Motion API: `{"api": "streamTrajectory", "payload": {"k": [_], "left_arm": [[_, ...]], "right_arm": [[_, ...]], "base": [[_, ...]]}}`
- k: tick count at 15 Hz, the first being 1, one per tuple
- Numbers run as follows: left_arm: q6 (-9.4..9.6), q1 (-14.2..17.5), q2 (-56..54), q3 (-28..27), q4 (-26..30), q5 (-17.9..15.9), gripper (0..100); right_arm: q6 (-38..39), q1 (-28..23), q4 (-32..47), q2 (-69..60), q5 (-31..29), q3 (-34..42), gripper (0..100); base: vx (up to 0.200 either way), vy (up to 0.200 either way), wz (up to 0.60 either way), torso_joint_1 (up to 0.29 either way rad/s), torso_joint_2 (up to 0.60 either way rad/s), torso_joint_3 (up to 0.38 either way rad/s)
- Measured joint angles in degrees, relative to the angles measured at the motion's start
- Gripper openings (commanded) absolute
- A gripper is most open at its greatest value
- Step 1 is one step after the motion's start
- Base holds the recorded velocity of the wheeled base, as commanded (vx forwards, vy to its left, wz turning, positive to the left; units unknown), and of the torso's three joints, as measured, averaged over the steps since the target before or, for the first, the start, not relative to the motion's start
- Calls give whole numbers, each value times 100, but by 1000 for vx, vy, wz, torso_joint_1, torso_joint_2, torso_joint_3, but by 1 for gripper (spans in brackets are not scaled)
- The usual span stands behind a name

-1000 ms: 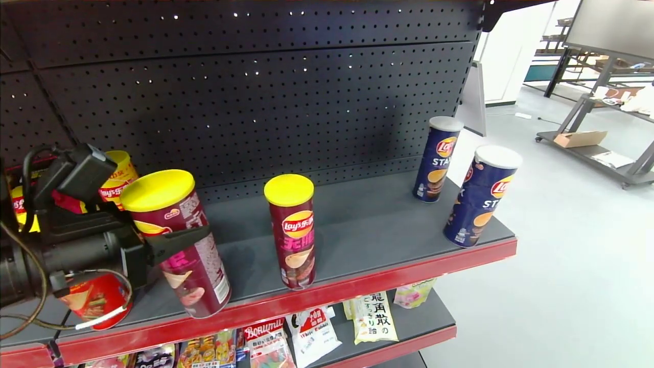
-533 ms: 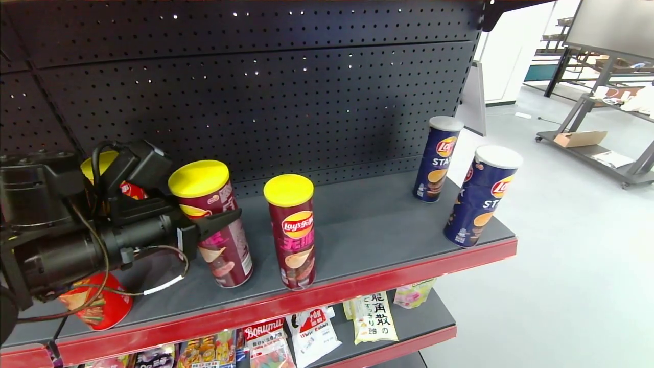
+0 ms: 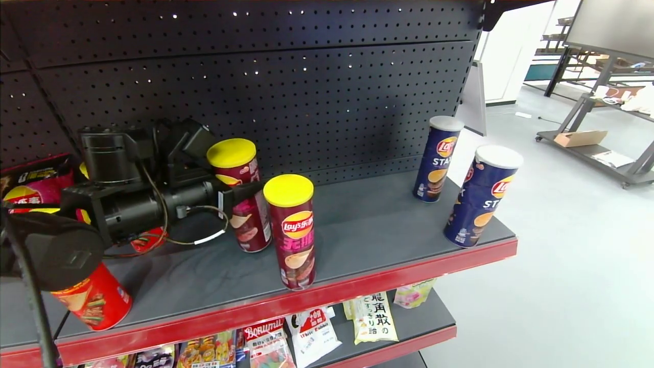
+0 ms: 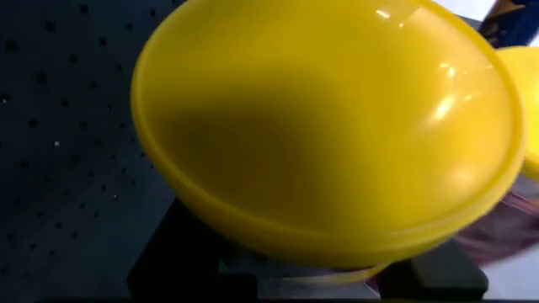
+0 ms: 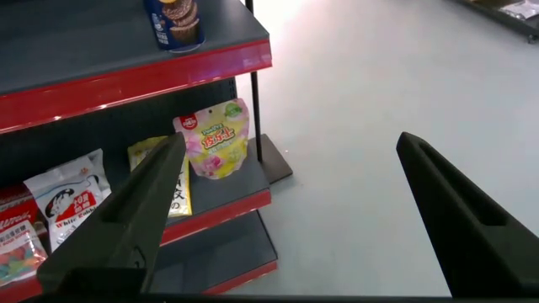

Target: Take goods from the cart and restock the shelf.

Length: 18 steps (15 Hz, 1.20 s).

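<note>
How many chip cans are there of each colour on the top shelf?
Maroon chip cans: 2, the held maroon can in the left gripper and the front maroon can.
Blue chip cans: 2, the back blue can and the front blue can.
Red chip can: 1.
Total: 5. A red thing behind the left arm is too hidden to count.

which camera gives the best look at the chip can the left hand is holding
The head view: it shows the chip can from lid to base, upright, gripped by the left hand. The left wrist view gives its yellow lid close up; the right wrist view faces lower shelves and floor.
</note>
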Motion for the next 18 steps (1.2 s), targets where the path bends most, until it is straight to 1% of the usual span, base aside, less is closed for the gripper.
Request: {"api": "streamTrajectory", "payload": {"k": [2, 3, 5, 6, 10, 12, 14, 18], "left_arm": [[0, 7, 228, -145, -85, 20, 0], [-6, 5, 383, -269, -202, 96, 0], [-55, -23, 738, -680, -257, 329, 0], [-72, -34, 908, -875, -261, 391, 0], [-273, -91, 1410, -1432, -261, 416, 0], [-284, -113, 1596, -1657, -261, 417, 0], [-339, -117, 1752, -1846, -261, 419, 0], [-364, -166, 1940, -1976, -260, 471, 0]], "right_arm": [[0, 0, 0, 2, 0, 0, 100], [0, 0, 0, 2, 0, 0, 100], [1, 0, 0, 2, 2, 0, 100], [1, 0, 0, 2, 0, 0, 100], [0, 0, 0, 5, 0, 0, 100], [0, 0, 0, 5, 0, 0, 100], [0, 0, 0, 5, 2, 0, 100], [0, 0, 0, 5, 0, 0, 100]], "base": [[0, 0, 0, 0, 0, 0], [0, 0, 0, 0, 0, 0], [0, 0, 0, 0, 0, 0], [0, 0, 0, 0, 0, 0], [0, 0, 0, 0, 0, 0], [0, 0, 0, 0, 0, 0], [0, 0, 0, 0, 0, 0], [0, 0, 0, 0, 0, 0]]}}
